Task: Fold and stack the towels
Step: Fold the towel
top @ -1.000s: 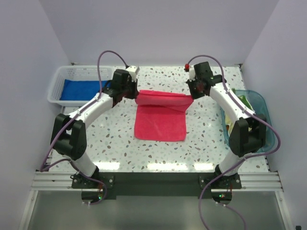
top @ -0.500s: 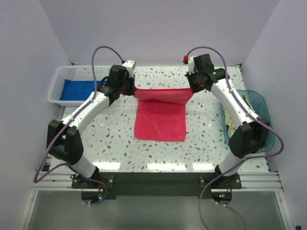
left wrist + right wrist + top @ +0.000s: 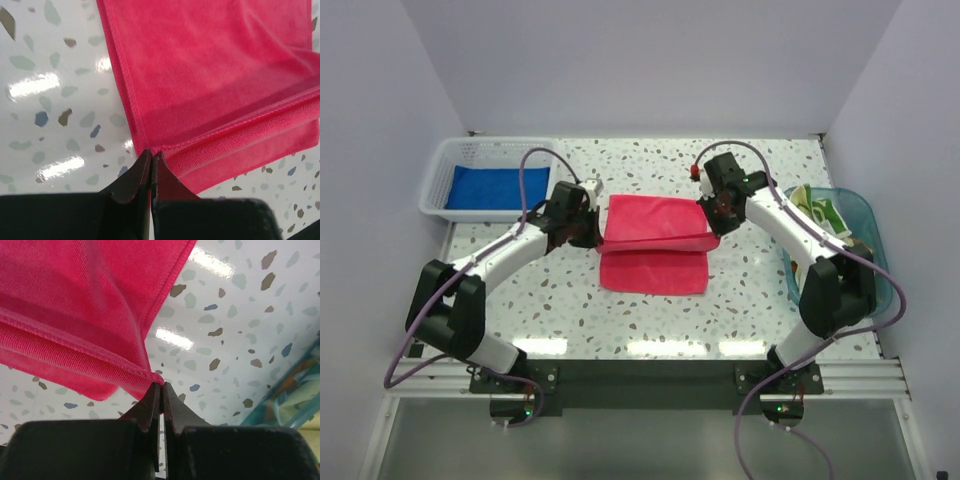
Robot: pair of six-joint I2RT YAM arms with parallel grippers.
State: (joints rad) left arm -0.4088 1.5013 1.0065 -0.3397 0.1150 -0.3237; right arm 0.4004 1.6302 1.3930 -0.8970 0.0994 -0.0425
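Pinching the pink towel at two corners, both arms hold one edge of it raised off the worktop. The left jaws are closed tight on the towel's left corner; the left wrist view shows the two dark tips pressed together with the hemmed corner caught between them. The right jaws are clamped the same way on the towel's right corner, and in the right wrist view the stitched edge runs straight into the closed tips.

Between the two grips the lifted edge stretches across the towel with a slight sag in the middle. The rest of the towel lies flat on the worktop beneath it, and its near part shows in front of the raised edge. The cloth doubles over itself in both wrist views, one layer over another.

The left arm reaches in from the towel's left, the right arm from its right. Well to the left of the pink towel stands a white slotted basket with a blue towel lying flat inside. Well to its right sits a clear blue tub holding a green and yellow towel.
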